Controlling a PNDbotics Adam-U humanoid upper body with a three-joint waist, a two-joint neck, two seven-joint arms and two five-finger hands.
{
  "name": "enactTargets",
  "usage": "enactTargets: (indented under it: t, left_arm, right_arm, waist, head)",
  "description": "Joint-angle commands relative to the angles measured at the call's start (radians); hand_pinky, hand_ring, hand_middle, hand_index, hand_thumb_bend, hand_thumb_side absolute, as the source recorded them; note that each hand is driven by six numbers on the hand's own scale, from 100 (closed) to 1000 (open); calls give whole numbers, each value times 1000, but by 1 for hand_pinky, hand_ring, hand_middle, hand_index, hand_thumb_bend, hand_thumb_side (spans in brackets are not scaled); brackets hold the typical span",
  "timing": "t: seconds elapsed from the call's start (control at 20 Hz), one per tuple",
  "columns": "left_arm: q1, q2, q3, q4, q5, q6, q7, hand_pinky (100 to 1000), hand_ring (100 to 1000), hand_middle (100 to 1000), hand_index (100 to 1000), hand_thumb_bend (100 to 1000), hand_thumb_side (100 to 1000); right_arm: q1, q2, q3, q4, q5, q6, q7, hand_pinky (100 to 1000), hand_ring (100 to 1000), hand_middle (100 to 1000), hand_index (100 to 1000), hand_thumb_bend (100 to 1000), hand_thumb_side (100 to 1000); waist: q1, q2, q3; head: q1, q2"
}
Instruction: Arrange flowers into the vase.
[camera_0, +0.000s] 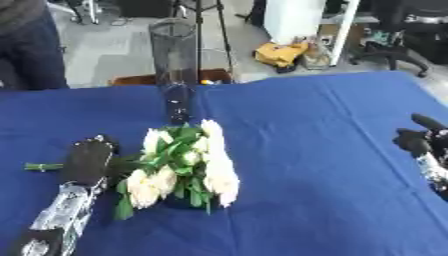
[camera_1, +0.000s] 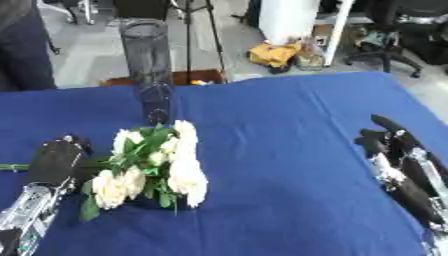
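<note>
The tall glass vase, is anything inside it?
The vase looks empty; through the glass only floor shows. The white flowers are over the blue table, stems held in the left hand.

Both eyes are looking down from the robot's head onto the blue tablecloth (camera_0: 315, 150), facing the far room; the right eye view is sitting slightly to the right, showing more of the right hand (camera_1: 389, 150); both are sharing the white flower bunch (camera_0: 188, 165) and the tall clear vase (camera_0: 175, 70).
</note>
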Motion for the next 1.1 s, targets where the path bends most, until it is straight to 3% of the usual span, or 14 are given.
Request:
enactTargets:
  t: [0.05,0.15,0.2,0.45,0.6,0.85,0.95,1.0,1.1]
  left_arm:
    - [-7,-4,4,15,-2,-1,5,460,453,366,577,440,100]
    - [-7,-4,4,16,-2,-1,5,460,453,366,577,440,100]
    - [-4,-4,3,19,0,-3,2,285,233,250,463,586,100]
    - [3,-6,-4,29,7,-15,-14,169,100,116,340,623,100]
    - [4,-7,-6,34,4,-17,-18,136,100,100,292,594,100]
    - [5,-8,-9,42,-8,-26,-36,247,141,142,364,590,100]
    - [4,-7,-9,43,-17,-25,-38,390,311,295,492,608,100]
    - [3,-7,-9,42,-24,-23,-37,451,354,330,523,606,100]
    - [3,-7,-6,39,-34,-17,-35,468,369,340,532,595,100]
  right_arm:
    - [-10,-9,-2,-10,-3,-3,4,866,903,644,957,100,555]
    - [-10,-9,-2,-10,-3,-3,4,866,903,644,957,100,555]
    - [-11,-8,-2,-10,-3,-3,4,866,903,644,957,100,555]
    - [-11,-8,-3,-10,-3,-3,4,866,903,644,957,100,555]
    - [-12,-9,-3,-10,-5,-3,5,866,903,644,957,100,555]
    - [-13,-9,-3,-9,-6,-3,6,866,903,644,957,100,556]
    - [-13,-9,-3,-9,-6,-3,7,866,903,644,957,100,555]
    - [-13,-9,-3,-9,-6,-3,7,866,903,644,957,100,555]
    - [-13,-9,-3,-8,-6,-3,7,866,903,644,957,100,555]
  waist:
    - [5,-10,-2]
    - [5,-10,-2]
    - [5,-10,-1]
    - [5,-11,2]
    - [5,-13,4]
    - [5,-14,7]
    - [5,-14,7]
    - [5,-14,7]
    - [5,-14,7]
  head:
    - [2,3]
    - [2,3]
    - [1,4]
    - [-2,4]
    - [-2,4]
    - [-2,2]
    - [-2,2]
    - [-2,2]
    - [-2,3]
